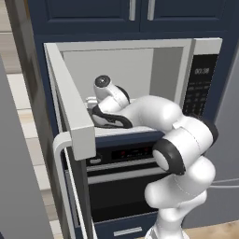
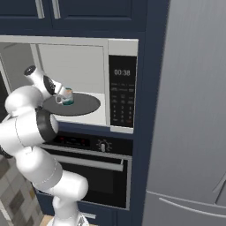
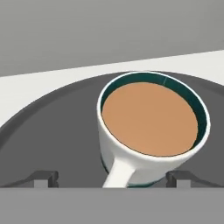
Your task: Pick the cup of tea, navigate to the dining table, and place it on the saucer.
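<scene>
Reaching into the open microwave (image 2: 88, 79), the white arm (image 1: 154, 114) stretches over the oven (image 2: 95, 170) below and brings its hand to the dark turntable (image 2: 81, 106) inside the cavity. To the right stands the tall grey refrigerator (image 2: 190, 123), well apart from the work; navy cabinets (image 1: 135, 11) run above. The microwave door (image 1: 70, 105) hangs open on the left, near the arm's wrist, and it looks like the main thing to mind when the arm draws back out. On the turntable sits the cup of tea (image 3: 151, 129), upright, full of brown liquid nearly to the rim, close to the middle of the plate as the right base view has it. The gripper (image 3: 113, 178) is spread wide, its two dark fingertips (image 3: 43, 178) standing either side of the cup's near wall, with the cup straight ahead and just beyond them; nothing is pinched yet. The cup's white handle (image 3: 118, 173) points toward the hand, running down between the tips, so the jaws seem set to close across the body or the handle base. Whether the tips already touch the cup cannot be told. A level lift seems called for, since the tea sits high and could slop.
</scene>
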